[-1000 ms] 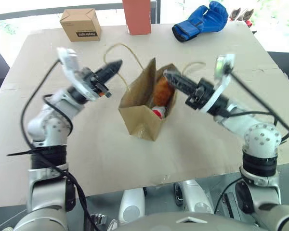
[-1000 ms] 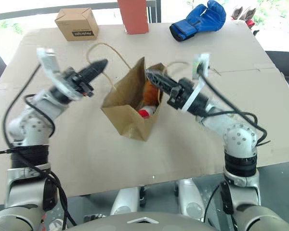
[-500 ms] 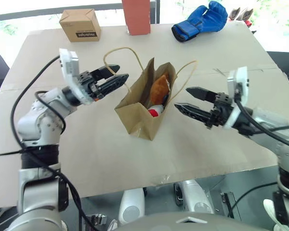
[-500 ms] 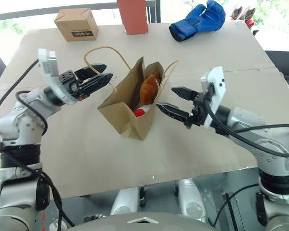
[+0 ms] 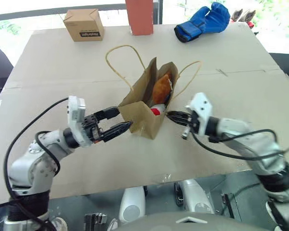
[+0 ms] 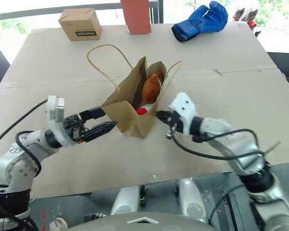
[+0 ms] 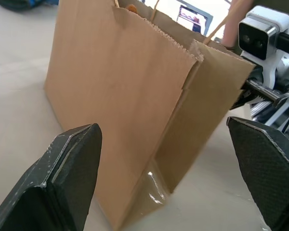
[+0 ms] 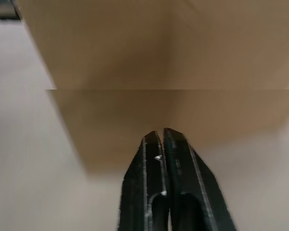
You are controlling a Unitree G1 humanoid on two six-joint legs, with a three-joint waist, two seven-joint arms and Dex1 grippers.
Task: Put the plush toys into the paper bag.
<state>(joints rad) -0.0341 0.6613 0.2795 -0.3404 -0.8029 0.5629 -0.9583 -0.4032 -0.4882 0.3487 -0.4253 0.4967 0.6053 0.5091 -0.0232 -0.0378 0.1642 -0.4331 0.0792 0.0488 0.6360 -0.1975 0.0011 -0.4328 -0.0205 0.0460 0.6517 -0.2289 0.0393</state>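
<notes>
The brown paper bag (image 5: pixel 140 107) stands upright and open at the table's middle, its two loop handles splayed outward. Inside it sit the plush toys: the orange-brown furry one (image 5: pixel 161 89) and, below it, the white one's red tip (image 5: pixel 155 111). My left gripper (image 5: pixel 119 121) is open, low over the table, its fingertips close to the bag's near left corner; the left wrist view has the bag (image 7: pixel 130 96) between the spread fingers (image 7: pixel 67 173). My right gripper (image 5: pixel 171 115) is shut and empty, its tip pointing at the bag's right side (image 8: pixel 159 72).
At the table's far edge stand a small cardboard box (image 5: pixel 84 24), a tall red-orange box (image 5: pixel 140 17) and a blue boxing glove (image 5: pixel 202 21). The cardboard-covered table's near edge runs beneath both arms.
Both arms have come down and back from beside the bag's mouth to its lower sides. The left gripper opened and stayed open. The right gripper opened, then shut again.
</notes>
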